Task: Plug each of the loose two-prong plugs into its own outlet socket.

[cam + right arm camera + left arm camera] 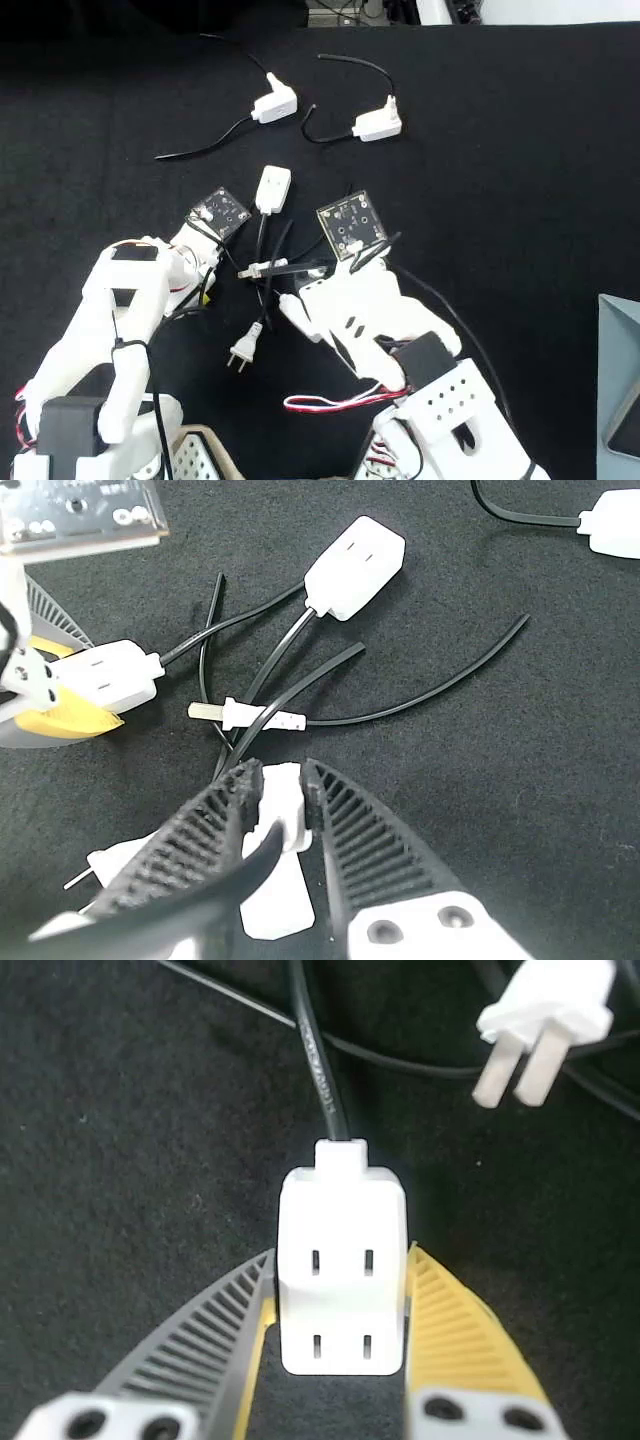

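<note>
1. Left gripper (340,1260): grey and yellow ribbed fingers opening at the flanks of a white moulded-plastic socket block (343,1210) on a black cord. All four slots are empty.
2. Small pale two-prong plug (240,352) on a black cord, lying loose on the black cloth table (520,200) between the arms' bases.
3. White flat-blade plug (262,268), loose between the two grippers, with cords crossing it.
4. Second white socket block (272,188), loose and just beyond item 3, slots empty.
5. White socket block with a plug (272,105) already in it, on the far side.
6. Right gripper (281,772): black ribbed fingers closed on a white plastic plug body (285,820).
7. Another white socket block with a plug (378,122) already in it, on the far side, well apart from both empty sockets.
8. Pale grey container-like object (612,330) at the table's right edge; I cannot tell what it holds.

Handling (a judgement): the plugs look light and rigid, with smooth shells likely to twist in a grip. The cords seem springy enough to tug them off line. Best to hold each by the flat sides of its body, behind the blades.
</note>
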{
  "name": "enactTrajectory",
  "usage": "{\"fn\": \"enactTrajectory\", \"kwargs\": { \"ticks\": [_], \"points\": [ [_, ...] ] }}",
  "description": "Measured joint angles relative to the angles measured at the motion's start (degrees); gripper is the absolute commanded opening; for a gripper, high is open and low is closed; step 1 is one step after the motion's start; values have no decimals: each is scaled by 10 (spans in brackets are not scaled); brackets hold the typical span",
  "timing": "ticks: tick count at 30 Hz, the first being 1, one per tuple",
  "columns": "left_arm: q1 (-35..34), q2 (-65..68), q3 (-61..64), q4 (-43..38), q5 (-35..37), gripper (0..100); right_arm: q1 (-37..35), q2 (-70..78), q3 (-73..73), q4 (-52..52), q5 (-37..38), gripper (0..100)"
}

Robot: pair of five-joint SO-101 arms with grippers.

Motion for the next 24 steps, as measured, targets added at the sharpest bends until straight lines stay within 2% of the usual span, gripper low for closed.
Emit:
{"fn": "enactTrajectory", "kwargs": {
  "ticks": [2, 7, 11, 17, 24],
  "points": [
    [0, 0, -9, 0, 3, 298, 0, 0, 0, 0, 0, 13],
    [-22, -4, -40, 1, 82, 311, 0, 0, 0, 0, 0, 13],
    [-63, -45, -59, 8, 94, 311, 0, 0, 0, 0, 0, 13],
    [-147, -155, -67, 67, 102, 306, -7, 0, 0, -7, 0, 13],
    [-274, -292, -32, 103, 219, 306, -83, 46, -2, -16, 0, 13]
  ]
}}
